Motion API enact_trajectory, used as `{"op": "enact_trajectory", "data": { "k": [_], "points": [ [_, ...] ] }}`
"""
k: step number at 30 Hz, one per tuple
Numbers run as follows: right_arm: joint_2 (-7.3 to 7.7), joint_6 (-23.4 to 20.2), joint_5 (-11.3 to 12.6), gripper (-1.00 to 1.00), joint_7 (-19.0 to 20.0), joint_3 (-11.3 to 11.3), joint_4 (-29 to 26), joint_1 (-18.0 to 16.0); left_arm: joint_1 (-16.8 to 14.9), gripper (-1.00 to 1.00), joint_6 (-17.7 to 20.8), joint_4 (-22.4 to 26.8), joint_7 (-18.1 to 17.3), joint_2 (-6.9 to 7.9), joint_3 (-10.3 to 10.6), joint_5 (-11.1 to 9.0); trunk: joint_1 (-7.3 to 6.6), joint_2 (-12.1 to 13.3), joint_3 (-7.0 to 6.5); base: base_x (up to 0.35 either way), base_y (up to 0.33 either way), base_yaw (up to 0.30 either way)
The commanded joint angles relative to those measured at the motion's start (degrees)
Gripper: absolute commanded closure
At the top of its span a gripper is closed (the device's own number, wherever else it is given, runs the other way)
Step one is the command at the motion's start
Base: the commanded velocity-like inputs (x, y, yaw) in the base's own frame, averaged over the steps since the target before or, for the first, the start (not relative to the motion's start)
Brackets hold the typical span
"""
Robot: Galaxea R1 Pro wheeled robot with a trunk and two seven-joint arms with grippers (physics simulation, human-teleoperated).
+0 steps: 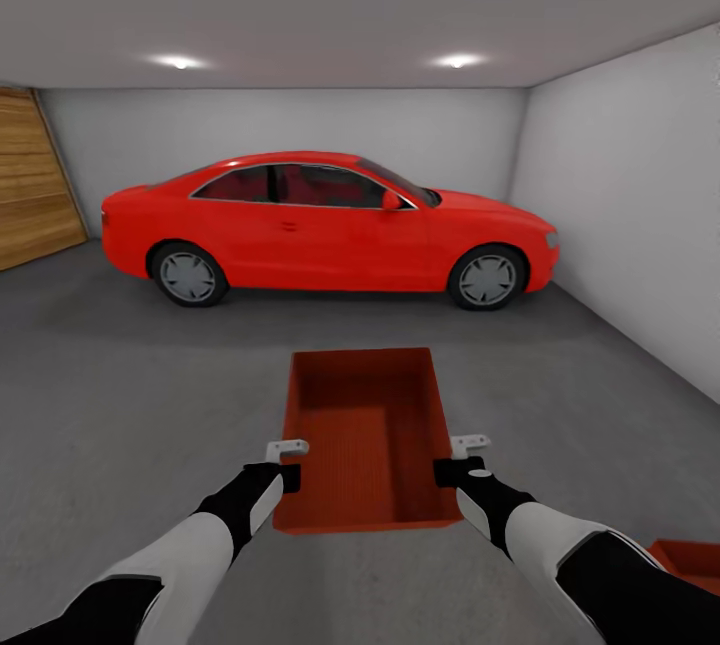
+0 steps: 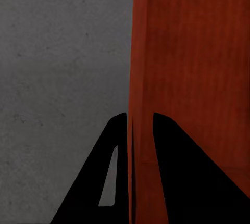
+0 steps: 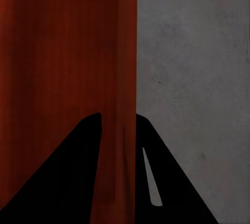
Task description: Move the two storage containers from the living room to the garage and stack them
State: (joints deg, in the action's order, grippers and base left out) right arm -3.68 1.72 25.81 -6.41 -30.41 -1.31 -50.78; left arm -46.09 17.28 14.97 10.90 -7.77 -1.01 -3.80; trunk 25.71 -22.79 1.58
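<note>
Garage floor (image 1: 120,395), both claws (arms outstretched) clamping storage container (image 1: 365,425) walls

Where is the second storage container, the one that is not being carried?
In the head view, the second storage container sits on the concrete floor at the lower right corner, beside the right arm, nearer the robot than the carried container and red car.

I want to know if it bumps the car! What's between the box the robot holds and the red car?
Just bare grey floor between the held container and the red car, in the head view.
</note>
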Motion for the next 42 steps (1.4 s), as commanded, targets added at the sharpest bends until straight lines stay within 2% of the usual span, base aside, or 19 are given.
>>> {"op": "enact_trajectory", "data": {
  "k": [1, 42],
  "points": [
    [0.01, 0.30, 1.10, 1.00, -0.27, 1.06, 1.40, -0.07, -0.04, 1.00, 0.04, 0.32, 0.87, 0.21, 0.48, 1.69, 0.07, -0.13, 0.13, 0.323, 0.000, -0.144],
    [-0.10, 0.30, 1.08, 1.00, -0.27, 1.03, 1.40, -0.06, -0.01, 1.00, 0.12, 0.32, 0.87, 0.21, 0.48, 1.66, 0.07, -0.13, 0.13, 0.323, 0.000, -0.246]
  ]
}}
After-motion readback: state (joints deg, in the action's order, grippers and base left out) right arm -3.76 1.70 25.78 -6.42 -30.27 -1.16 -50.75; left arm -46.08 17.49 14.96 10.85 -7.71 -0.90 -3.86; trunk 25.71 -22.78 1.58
